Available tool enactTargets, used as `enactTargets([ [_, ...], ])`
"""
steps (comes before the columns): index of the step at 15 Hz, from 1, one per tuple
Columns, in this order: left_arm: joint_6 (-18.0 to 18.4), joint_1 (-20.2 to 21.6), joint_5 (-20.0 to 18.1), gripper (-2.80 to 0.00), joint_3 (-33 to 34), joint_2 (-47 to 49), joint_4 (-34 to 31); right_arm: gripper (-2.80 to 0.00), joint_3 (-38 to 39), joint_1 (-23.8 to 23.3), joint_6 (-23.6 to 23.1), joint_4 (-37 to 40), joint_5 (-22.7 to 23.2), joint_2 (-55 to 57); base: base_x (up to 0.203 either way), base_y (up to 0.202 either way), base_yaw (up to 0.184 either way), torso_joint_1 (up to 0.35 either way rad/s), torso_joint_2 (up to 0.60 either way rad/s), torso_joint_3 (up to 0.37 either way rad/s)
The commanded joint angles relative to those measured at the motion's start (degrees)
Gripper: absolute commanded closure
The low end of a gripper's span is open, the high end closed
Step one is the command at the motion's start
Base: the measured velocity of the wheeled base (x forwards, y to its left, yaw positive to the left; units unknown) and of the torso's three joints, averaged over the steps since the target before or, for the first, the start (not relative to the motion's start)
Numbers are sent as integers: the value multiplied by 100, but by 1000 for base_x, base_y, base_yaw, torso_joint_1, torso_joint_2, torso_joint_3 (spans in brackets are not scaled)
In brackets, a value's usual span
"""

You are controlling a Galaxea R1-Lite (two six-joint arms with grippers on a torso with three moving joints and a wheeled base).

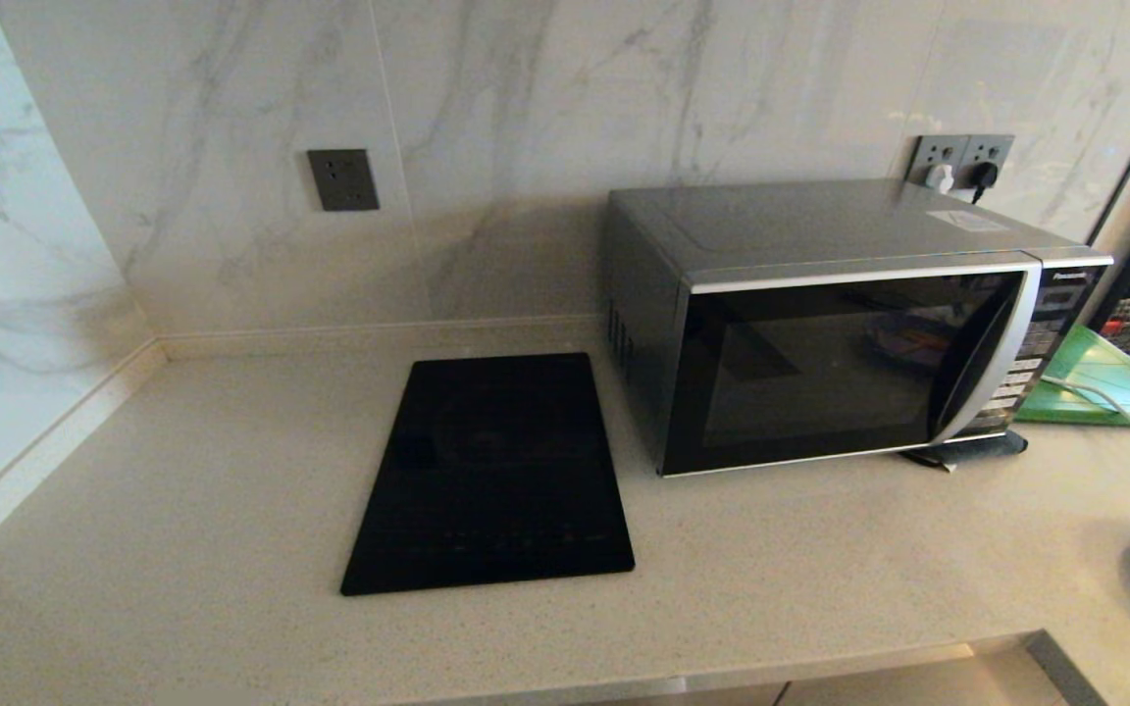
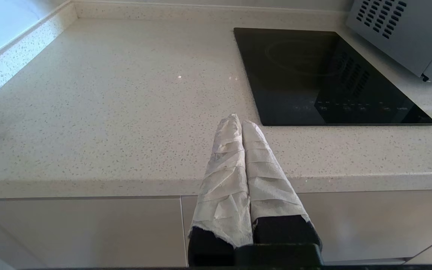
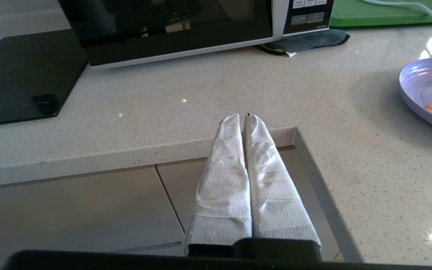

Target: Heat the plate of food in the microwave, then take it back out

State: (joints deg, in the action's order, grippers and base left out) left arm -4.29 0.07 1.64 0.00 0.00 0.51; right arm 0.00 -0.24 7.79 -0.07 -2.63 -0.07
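On the far left I see the marbled side wall meeting the speckled countertop [image 1: 182,471], with a grey wall socket [image 1: 342,179] on the back wall above it. My left gripper [image 2: 240,122] hangs at the counter's front edge, over the cabinet fronts, its two paper-wrapped fingers [image 2: 227,168] pressed together and holding nothing. It is out of the head view.

Centre: a flat black cooktop [image 1: 491,476] lies on the counter, just beside the microwave's left flank.

Right of centre: the microwave [image 1: 840,324] stands against the back wall, its black glass door closed, the curved silver handle [image 1: 992,363] at the door's right edge and the button panel [image 1: 1041,343] beyond it. A dark folded cloth [image 1: 977,448] lies under its front right corner. Behind it, a double socket [image 1: 962,162] carries two plugs.

My right gripper [image 3: 244,116] sits at the counter's front edge, where the edge steps back, in front of the microwave; its wrapped fingers [image 3: 264,176] are likewise closed on each other, empty.

Far right: a green board [image 1: 1109,378] lies beside the microwave with a pale cable [image 1: 1104,402] across it. The plate of food [image 3: 428,88], lavender with orange sticks on it, rests on the counter near the front, well apart from the microwave and clear of my right gripper.
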Motion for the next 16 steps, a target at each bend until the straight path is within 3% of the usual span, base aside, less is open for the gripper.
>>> enactTargets([
  [1, -2, 1, 3, 0, 0, 9, 2, 0, 9, -2, 3, -1, -8, 7, 0, 0, 0, 0, 0, 0],
  [16, -2, 1, 3, 0, 0, 9, 2, 0, 9, -2, 3, -1, -6, 7, 0, 0, 0, 0, 0, 0],
])
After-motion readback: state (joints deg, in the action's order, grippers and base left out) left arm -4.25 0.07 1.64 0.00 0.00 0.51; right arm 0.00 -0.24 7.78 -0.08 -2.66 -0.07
